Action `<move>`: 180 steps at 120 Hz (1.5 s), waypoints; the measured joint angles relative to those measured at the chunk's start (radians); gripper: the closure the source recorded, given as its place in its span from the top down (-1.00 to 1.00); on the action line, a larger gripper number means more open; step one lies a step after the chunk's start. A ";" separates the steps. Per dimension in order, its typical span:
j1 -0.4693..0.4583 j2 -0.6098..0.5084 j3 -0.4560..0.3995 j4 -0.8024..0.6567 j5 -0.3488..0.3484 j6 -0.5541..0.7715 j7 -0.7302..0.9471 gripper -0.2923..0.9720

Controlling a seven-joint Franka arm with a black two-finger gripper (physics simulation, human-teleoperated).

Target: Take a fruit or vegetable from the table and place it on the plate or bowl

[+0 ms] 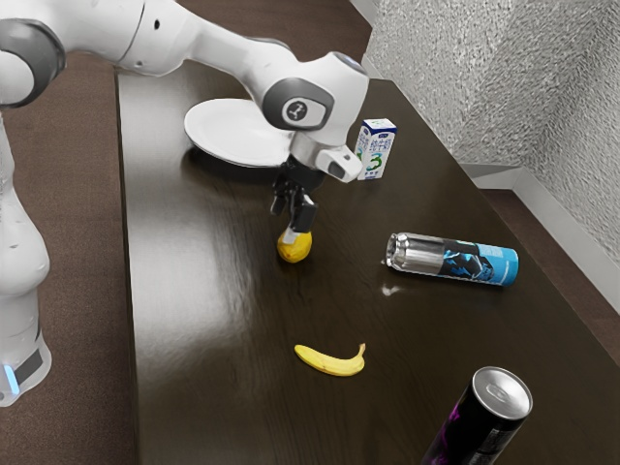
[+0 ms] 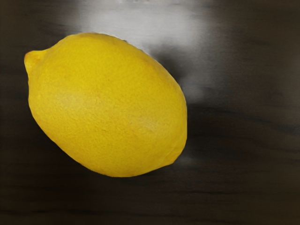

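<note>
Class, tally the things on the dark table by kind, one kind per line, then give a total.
Fruit: 2 (lemon, banana)
Cans: 2 (silver-blue can, dark can)
Carton: 1
Plate: 1
Total: 6

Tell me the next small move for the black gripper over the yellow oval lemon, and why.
Probably lower it a little, then close: the black two-finger gripper hangs open just above the yellow oval lemon, which lies on the dark wooden table.
</note>
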 joint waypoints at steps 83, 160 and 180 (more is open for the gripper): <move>-0.014 0.099 0.023 0.027 0.004 0.087 -0.055 0.50; 0.018 0.122 0.025 0.017 0.004 0.142 -0.073 0.50; 0.020 0.141 0.025 0.019 0.004 0.154 -0.075 0.50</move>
